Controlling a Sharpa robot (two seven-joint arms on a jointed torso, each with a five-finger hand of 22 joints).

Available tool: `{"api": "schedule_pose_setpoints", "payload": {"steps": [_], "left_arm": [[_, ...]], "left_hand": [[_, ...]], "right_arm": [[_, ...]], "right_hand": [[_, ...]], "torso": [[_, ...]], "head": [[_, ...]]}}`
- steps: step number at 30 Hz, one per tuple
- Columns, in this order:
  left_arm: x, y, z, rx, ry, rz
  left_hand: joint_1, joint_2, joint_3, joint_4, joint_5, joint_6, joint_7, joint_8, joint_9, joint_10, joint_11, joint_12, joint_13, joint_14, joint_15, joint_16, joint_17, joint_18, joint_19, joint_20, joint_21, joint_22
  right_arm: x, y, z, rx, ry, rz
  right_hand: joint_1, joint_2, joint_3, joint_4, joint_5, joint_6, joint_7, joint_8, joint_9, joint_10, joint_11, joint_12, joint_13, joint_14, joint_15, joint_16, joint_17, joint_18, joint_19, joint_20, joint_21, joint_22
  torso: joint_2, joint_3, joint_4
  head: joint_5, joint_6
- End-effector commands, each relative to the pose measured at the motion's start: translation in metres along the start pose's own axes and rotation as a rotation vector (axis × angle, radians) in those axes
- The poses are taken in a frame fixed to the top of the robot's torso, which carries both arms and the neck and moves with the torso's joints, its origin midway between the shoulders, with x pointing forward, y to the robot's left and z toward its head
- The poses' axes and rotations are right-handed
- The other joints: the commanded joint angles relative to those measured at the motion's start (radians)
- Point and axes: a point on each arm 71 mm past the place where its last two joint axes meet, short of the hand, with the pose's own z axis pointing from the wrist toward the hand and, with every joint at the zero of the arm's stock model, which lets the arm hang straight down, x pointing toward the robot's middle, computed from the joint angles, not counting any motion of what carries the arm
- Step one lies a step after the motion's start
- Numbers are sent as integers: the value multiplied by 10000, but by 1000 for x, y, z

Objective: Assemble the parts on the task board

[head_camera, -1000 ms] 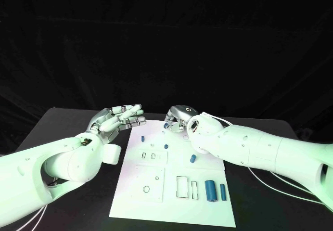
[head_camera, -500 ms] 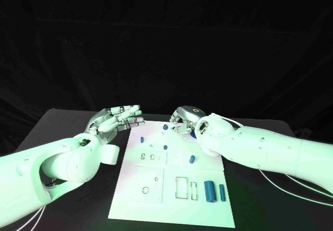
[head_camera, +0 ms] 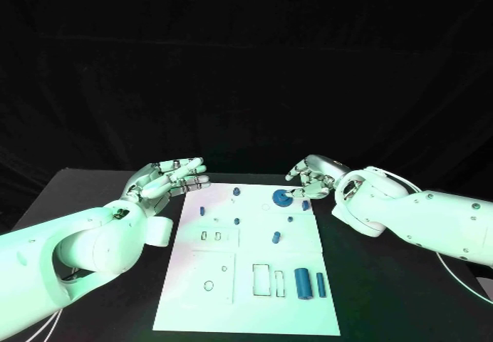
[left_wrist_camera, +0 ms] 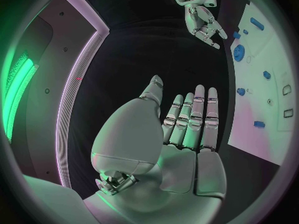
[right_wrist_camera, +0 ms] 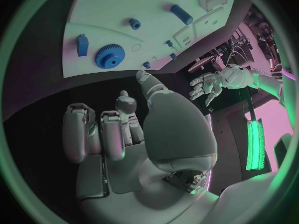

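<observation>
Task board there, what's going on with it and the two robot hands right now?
A robot is working on assembling small blue parts on the white task board. Right now neither hand holds anything. The right hand hovers at the board's far right corner, fingers loosely curled, right next to a blue gear lying on the board. The left hand hangs open beside the board's far left corner. Other blue pieces, including a cylinder near the front, sit scattered on the board.
</observation>
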Motion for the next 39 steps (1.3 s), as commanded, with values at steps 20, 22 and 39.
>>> {"api": "schedule_pose_setpoints", "payload": {"steps": [20,22,39], "left_arm": [[4,0,2,-2,295,-145],[5,0,2,-6,306,-149],[4,0,2,-14,302,-148]], "left_hand": [[4,153,35,-72,48,18,510,33,21,-70,10,96,20,-41,27,-3,-6,74,106,-4,-28,-14],[4,153,35,-72,48,18,510,33,21,-70,10,96,20,-41,27,-3,-6,74,106,-4,-28,-14],[27,183,57,-85,48,21,512,38,24,-76,10,111,21,-40,27,1,-6,75,112,-4,-28,-14]], "right_arm": [[29,-3,27,820,1307,-338],[31,-2,29,825,1359,-371],[32,-7,36,918,1158,-834]], "right_hand": [[320,97,-583,479,238,-611,150,255,102,443,137,1234,1559,942,197,379,2167,-164,264,123,278,800],[320,96,-589,485,243,-618,152,255,102,444,138,1238,1564,943,199,381,2172,-164,263,124,278,800],[408,183,-579,536,293,-647,161,297,118,429,149,1269,1612,945,214,392,2190,-161,255,142,270,799]], "torso": [[6,8,-10],[-5,-5,11],[-5,-7,11]], "head": [[-11,-75],[-34,-86],[19,-116]]}}
